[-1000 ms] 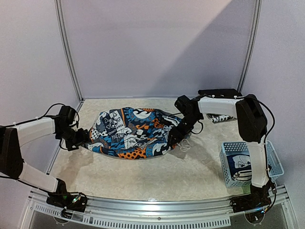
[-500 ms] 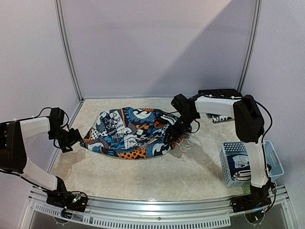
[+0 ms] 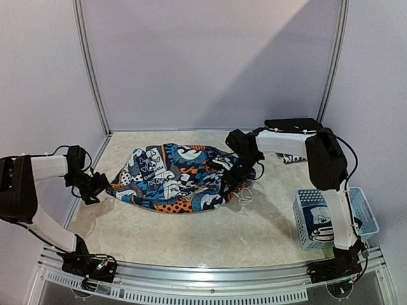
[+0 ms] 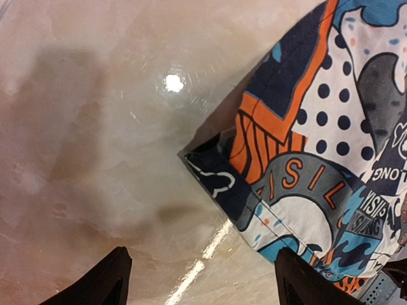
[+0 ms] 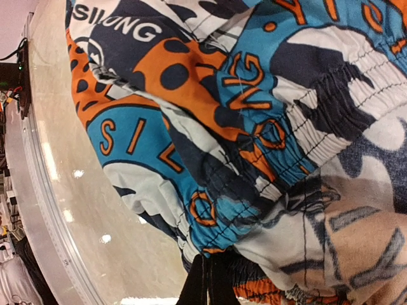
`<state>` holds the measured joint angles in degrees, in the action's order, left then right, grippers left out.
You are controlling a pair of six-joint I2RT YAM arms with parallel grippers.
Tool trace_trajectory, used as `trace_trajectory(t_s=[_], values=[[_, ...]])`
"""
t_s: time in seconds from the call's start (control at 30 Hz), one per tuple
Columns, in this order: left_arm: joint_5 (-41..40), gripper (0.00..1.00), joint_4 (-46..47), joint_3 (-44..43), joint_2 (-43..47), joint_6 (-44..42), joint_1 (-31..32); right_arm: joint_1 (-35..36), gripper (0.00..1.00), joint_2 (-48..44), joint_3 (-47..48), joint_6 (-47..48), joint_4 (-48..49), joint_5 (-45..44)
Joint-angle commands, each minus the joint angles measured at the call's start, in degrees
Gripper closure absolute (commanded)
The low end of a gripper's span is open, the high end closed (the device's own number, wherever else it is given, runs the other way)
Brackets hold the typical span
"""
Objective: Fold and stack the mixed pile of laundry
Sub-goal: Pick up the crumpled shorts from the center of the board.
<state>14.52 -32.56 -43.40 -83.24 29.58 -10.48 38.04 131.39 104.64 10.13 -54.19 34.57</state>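
Observation:
One piece of the laundry pile, an orange-blue-white cartoon-print garment (image 3: 175, 178), lies spread in the middle of the table. My left gripper (image 3: 95, 189) hovers just off its left corner, open, with nothing between its fingers (image 4: 105, 279). That hemmed corner (image 4: 216, 178) lies flat ahead of the gripper. My right gripper (image 3: 229, 182) is at the garment's right end, shut, its tips (image 5: 213, 279) pinching the gathered elastic waistband (image 5: 280, 159). A white drawstring (image 3: 247, 194) trails beside it.
A pale blue lattice basket (image 3: 365, 219) stands at the front right with a dark printed piece inside (image 3: 321, 221). Another black-and-white printed piece (image 3: 292, 157) lies at the back right, under the right arm. Walls close the left, back and right sides.
The right gripper has shut on the garment's waistband end. The left gripper has moved slightly left and down, just off the garment's corner, still open.

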Motion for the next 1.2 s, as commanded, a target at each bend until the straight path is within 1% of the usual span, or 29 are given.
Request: trace_trajectory(t_s=[0.0,0.1,0.2,0.23,0.3,0.43,0.5,0.6,0.73,0.8,1.03,1.17], values=[[2.86,0.23,3.47,-0.88,-1.50,0.81,-1.71,0.28,1.00,-5.64,0.72,2.23,-1.44,-0.01],[1.10,0.30,4.74,-1.81,-1.30,2.04,-1.93,0.05,1.00,-7.81,0.03,2.55,-1.52,-0.39],[0.21,0.45,5.58,-3.29,-2.37,2.82,-1.92,0.06,1.00,-8.54,-1.20,2.51,-0.96,-0.31],[0.24,0.47,5.69,-3.75,-3.12,3.01,-1.99,0.03,1.00,-8.60,-1.58,2.45,-0.78,-0.22],[0.29,0.48,5.64,-4.49,-4.79,3.30,-2.01,0.07,1.00,-8.57,-1.80,2.36,-0.53,-0.09],[-0.49,0.41,5.20,-5.67,-6.50,3.64,-2.00,-0.02,1.00,-9.00,-2.10,2.22,-0.26,-0.03],[-0.41,0.40,5.56,-6.01,-7.24,3.79,-2.04,-0.01,1.00,-9.21,-2.20,2.22,-0.09,-0.11],[0.52,0.45,6.35,-6.95,-9.23,4.18,-2.00,0.01,1.00,-9.25,-2.32,2.35,0.05,-0.07],[1.59,0.57,6.74,-8.23,-11.46,4.34,-1.99,-0.05,1.00,-9.14,-2.64,2.26,0.30,0.11],[1.52,0.61,6.72,-8.07,-11.46,4.32,-1.97,-0.01,1.00,-9.29,-2.96,2.26,0.38,0.15],[2.42,0.61,6.39,-8.27,-12.55,3.99,-1.85,-0.46,1.00,-10.10,-3.57,2.24,0.99,-0.20],[2.78,0.63,6.02,-8.33,-13.53,3.97,-1.76,-0.57,1.00,-10.02,-3.57,2.10,1.05,-0.29]])
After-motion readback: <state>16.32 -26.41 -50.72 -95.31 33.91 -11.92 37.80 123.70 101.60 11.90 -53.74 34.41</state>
